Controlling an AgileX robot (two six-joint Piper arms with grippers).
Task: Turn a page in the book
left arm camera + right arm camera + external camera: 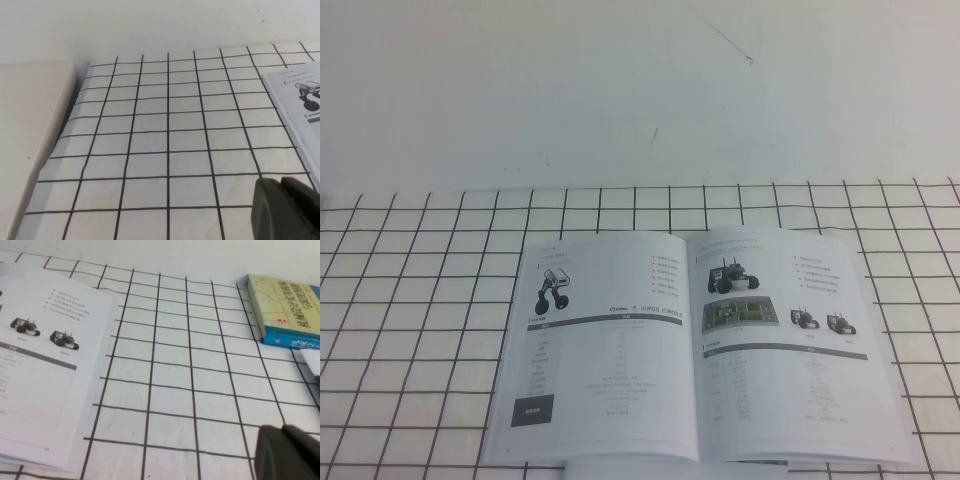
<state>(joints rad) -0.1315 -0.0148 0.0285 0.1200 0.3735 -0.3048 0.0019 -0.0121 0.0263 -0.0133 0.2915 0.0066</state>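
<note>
- High view: thin glossy white staple-bound booklet (695, 345) lies open and flat on the white cloth with a black grid (420, 300), near its front edge. Its right-hand white glossy page (790, 350) shows wheeled-robot photos and a grey-barred table. A white sheet edge (675, 467) peeks from beneath the booklet's front. Bare grid lies on both sides; neither arm shows.
- Left wrist view: the dark left gripper (285, 210) hangs over open grid, apart from the booklet's left edge (300, 100); I cannot tell how its jaws stand. A pale flat board (30, 130) borders the cloth.
- Right wrist view: the dark right gripper (287, 452), jaws closed on nothing, sits over bare grid, well apart from the page's outer edge (55, 365). A yellow and blue hardback volume (285, 310) lies beyond.
</note>
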